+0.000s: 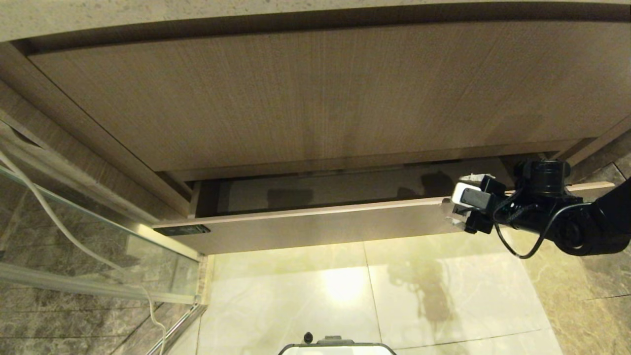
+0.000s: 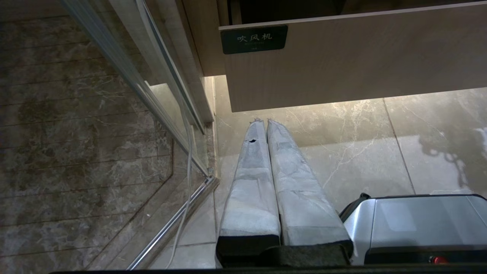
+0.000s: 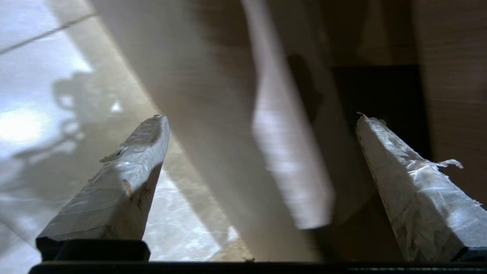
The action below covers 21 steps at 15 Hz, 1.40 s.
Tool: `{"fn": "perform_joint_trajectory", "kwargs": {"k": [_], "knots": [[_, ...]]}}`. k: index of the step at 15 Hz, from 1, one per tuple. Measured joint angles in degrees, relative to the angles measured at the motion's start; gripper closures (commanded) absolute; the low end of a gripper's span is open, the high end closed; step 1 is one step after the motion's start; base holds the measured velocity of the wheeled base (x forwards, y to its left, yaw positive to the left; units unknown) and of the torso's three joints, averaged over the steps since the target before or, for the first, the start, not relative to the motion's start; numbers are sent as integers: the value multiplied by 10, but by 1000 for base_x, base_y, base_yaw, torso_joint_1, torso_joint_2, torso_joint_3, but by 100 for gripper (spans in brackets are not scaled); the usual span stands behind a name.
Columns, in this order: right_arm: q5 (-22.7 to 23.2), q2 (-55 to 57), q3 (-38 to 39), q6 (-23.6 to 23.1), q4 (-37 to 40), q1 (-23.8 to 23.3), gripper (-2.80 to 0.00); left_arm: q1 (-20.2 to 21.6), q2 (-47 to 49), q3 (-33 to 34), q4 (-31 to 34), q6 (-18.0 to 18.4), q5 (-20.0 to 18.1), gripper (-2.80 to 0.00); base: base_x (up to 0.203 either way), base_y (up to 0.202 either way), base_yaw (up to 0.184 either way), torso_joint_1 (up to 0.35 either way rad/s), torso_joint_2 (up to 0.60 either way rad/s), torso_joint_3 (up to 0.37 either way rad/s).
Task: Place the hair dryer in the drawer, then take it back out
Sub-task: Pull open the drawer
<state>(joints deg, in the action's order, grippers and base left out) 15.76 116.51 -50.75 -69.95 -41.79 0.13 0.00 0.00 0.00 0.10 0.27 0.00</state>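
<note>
1. Pale marble floor under a wood vanity; drawer pulled partly out, below the tall front panel
2. Right gripper spread wide, released, grasping nothing; narrow front edge of the drawer running between its two fingers, near the right end
3. Left gripper pressed shut on nothing, parked low, tips aimed toward the drawer's left corner, under the dark label
4. No hair dryer in any view; cannot tell whether inside the drawer beyond the fingers, or elsewhere
5. Possible trouble: catching a fingertip on the front edge while reaching in, and so pushing the drawer shut or askew
6. Possible trouble: too narrow an opening for the wrist, so scraping against the panel above the fingers
7. Possible trouble: groping in the dark interior and pinching a cord instead of the barrel, if lying there at all
8. Hard to make out: drawer floor behind the fingers, only dark patches, likely shadows; right end of the drawer hidden by the arm
</note>
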Motion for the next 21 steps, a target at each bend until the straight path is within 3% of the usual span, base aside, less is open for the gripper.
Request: {"fn": "perform_joint_trajectory", "kwargs": {"k": [7,11,14,17,19,21], "knots": [[-3,-157,86,14,88,-4,-280,0,0,0,0,0,0,0,0,0,0,0,0,0],[-70,-276,133,18,113,-18,-280,0,0,0,0,0,0,0,0,0,0,0,0,0],[-111,-353,137,37,222,-51,-280,0,0,0,0,0,0,0,0,0,0,0,0,0],[-116,-431,143,129,343,-79,-280,0,0,0,0,0,0,0,0,0,0,0,0,0],[-117,-473,154,214,374,-87,-280,0,0,0,0,0,0,0,0,0,0,0,0,0],[-121,-510,159,244,377,-93,-280,0,0,0,0,0,0,0,0,0,0,0,0,0]]}}
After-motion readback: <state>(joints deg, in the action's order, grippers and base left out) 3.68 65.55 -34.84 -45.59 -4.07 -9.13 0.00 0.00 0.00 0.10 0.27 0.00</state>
